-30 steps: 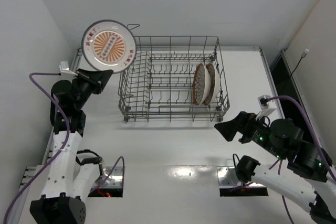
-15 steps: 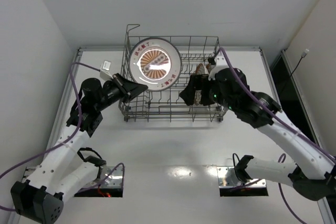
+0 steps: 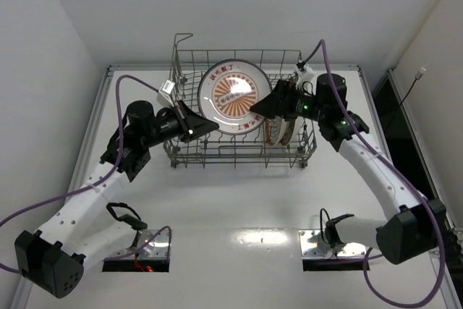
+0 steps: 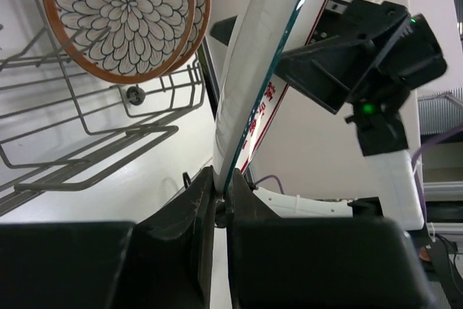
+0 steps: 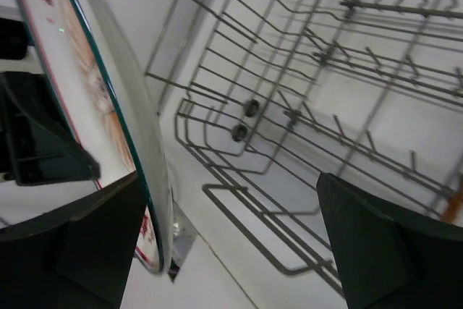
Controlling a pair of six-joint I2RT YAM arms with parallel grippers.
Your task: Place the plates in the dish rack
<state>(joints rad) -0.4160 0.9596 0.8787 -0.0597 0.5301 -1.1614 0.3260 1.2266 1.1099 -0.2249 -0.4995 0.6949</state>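
From its base at the near left of the white table (image 3: 239,200), the left arm reaches forward and to the right. The left gripper (image 3: 199,128) points at the front of the large grey wire dish rack (image 3: 239,151) and is clamped tight on the left rim of a round white ceramic plate with an orange centre design (image 3: 235,95). In the left wrist view that rim is pinched between the two fingers.

The right arm arches from the near right over the rack's right end. The right gripper (image 3: 262,108) stands wide apart at the plate's right edge. The rim sits between the jaws, close beside one finger (image 5: 72,251), with nothing grasped.

The plate hangs tilted over the middle of the rack. I cannot tell whether it touches the tines.

In the rack's right end a brown-rimmed plate with a petal-flower pattern (image 4: 123,12) stands on edge. A second brown-edged plate (image 4: 202,1) stands just behind it.
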